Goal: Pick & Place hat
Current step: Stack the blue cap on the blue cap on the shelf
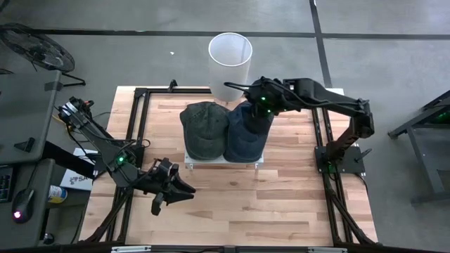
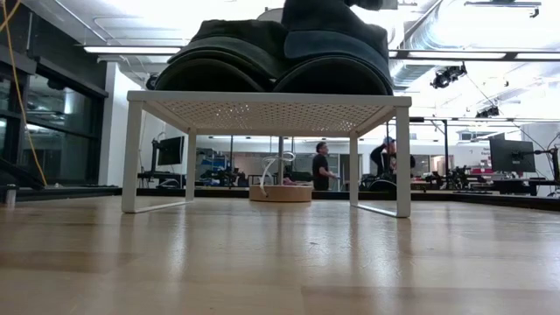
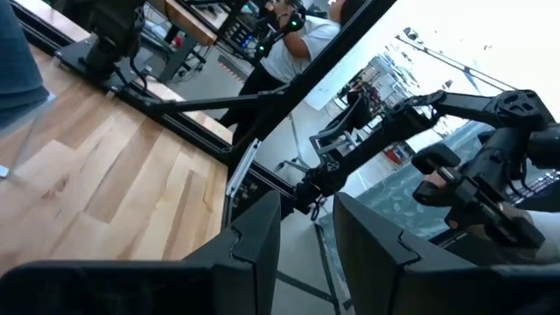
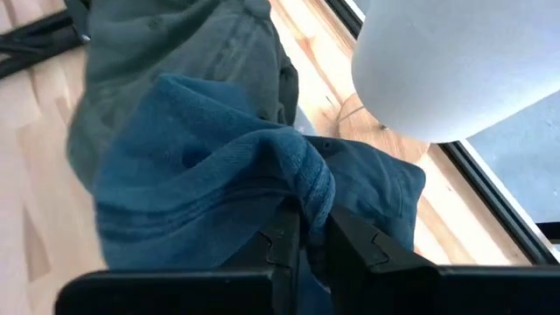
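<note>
High view: the blue hat lies on the white rack beside the green hat; the right gripper sits on the blue hat's far end, near the white cylinder; the left gripper hovers over bare table.
Low view: both hats rest atop the rack; people stand far behind.
Left wrist view: fingers spread, holding nothing.
Right wrist view: fingers pressed together, pinching a fold of the blue hat.
</note>
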Tool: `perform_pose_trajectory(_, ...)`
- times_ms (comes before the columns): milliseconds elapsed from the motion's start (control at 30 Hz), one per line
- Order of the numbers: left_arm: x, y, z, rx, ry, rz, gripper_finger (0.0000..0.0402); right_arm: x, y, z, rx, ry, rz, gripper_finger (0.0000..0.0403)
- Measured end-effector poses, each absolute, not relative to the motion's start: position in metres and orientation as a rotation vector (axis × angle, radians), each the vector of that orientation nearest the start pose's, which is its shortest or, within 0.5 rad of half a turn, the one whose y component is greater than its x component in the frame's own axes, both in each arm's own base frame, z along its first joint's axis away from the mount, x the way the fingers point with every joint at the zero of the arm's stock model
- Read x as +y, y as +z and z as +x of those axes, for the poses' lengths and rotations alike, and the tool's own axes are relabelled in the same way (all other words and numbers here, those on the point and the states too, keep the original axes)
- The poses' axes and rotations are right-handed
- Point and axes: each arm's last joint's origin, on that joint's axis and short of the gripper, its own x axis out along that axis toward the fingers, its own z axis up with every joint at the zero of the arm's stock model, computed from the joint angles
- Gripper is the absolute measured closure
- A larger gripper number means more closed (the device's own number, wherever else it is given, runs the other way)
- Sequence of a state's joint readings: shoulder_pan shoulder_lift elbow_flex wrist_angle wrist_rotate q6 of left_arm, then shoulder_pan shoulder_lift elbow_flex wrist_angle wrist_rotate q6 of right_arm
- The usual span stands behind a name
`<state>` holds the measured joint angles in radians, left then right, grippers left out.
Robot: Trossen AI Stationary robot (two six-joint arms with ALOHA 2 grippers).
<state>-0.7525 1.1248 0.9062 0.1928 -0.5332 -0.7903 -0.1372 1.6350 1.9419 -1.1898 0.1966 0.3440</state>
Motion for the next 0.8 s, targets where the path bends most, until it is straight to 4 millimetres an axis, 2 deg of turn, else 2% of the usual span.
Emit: perform_pose_trajectory(800,-0.160,0.345,0.193,0.089,-0.182,-0.744,0.0296,-0.061,0.392,0.349,0.871,-0.428,0.294,0.0373)
